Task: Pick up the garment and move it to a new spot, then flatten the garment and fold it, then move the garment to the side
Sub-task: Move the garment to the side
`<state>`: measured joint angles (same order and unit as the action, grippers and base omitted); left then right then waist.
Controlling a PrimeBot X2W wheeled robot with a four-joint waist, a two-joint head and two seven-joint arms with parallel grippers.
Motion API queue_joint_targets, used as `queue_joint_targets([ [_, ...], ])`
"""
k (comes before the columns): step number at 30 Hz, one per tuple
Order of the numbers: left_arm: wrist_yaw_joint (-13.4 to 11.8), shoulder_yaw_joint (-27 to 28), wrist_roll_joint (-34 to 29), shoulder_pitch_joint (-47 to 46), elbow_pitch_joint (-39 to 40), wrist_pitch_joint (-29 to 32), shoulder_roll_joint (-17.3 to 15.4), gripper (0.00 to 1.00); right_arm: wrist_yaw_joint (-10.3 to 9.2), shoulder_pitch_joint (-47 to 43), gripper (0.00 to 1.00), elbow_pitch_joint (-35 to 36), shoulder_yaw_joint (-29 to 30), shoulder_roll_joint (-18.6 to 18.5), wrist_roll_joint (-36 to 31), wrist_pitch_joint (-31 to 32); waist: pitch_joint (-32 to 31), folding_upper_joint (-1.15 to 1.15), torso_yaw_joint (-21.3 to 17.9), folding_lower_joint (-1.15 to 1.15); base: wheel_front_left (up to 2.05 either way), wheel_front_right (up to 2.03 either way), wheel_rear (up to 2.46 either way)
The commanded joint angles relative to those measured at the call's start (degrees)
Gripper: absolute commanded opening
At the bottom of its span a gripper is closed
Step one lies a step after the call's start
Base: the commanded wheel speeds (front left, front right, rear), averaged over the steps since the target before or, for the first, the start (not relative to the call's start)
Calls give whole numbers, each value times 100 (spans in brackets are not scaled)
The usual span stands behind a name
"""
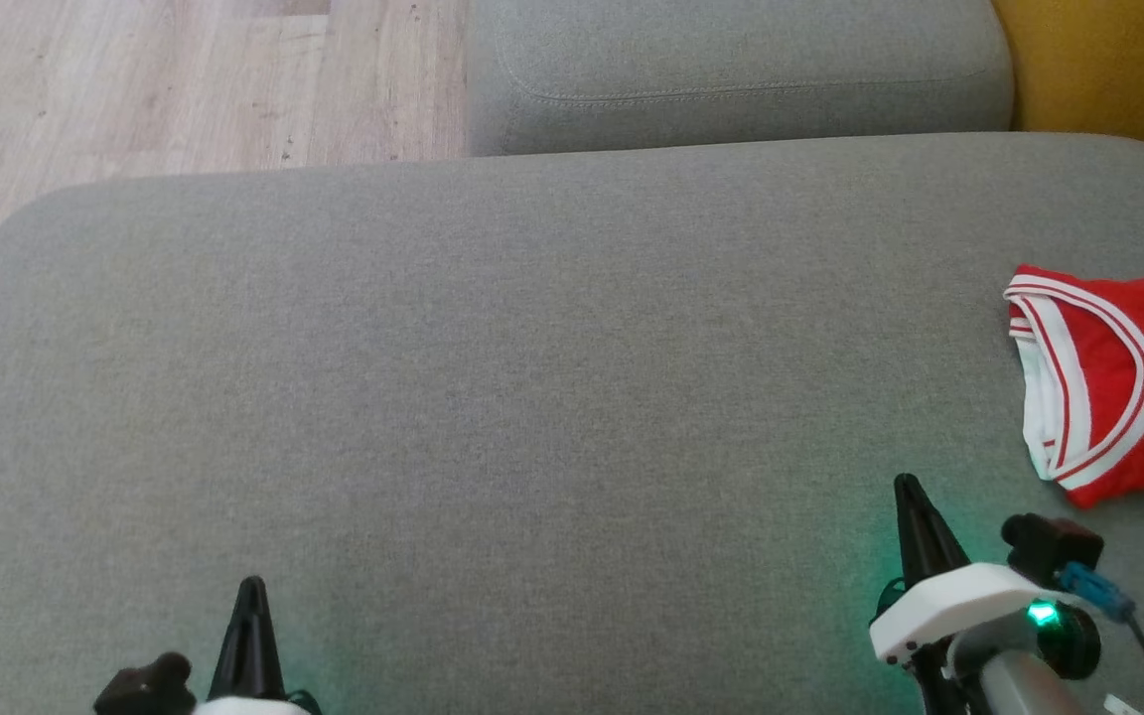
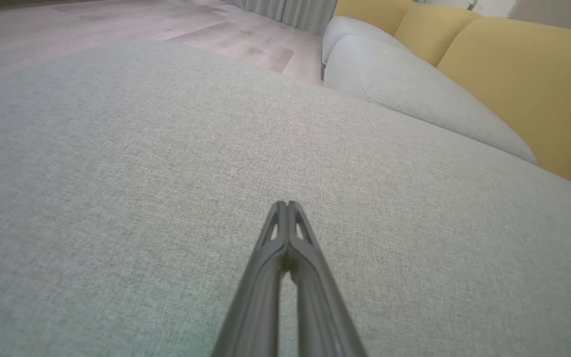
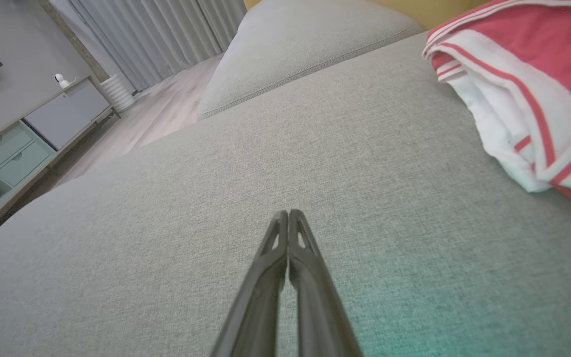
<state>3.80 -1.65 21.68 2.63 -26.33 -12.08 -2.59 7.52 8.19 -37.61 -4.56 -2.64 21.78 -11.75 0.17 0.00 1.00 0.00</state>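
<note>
Two dark pincers, the left pincer and the right pincer, are pointing forward over the near edge of the grey sofa cushion, fingers pressed together, gripping nothing. Farther back, the red, white-striped garment is lying folded at the cushion's right edge. The final moving-aside step is looking complete, so the next move is likely calling only for drawing the arms away.

The head view looks steeply down on the cushion, with floor at its top edge; the left wrist view sits low and close over the same cushion, facing the yellow backrest. The right wrist view is also low, facing the curtains; it shares the garment with the head view.
</note>
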Motion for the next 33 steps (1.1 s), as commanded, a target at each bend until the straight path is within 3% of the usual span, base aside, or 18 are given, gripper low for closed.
queue_joint_targets([
  [1,31,105,184,-247,215,47,-6,0,0,226,0,240,53,-17,199,41,0,0,-2,0,0,0,0],
  [33,131,312,2226,-432,520,581,-13,0,-1,97,0,873,365,-19,2233,569,0,0,-31,0,0,0,0],
])
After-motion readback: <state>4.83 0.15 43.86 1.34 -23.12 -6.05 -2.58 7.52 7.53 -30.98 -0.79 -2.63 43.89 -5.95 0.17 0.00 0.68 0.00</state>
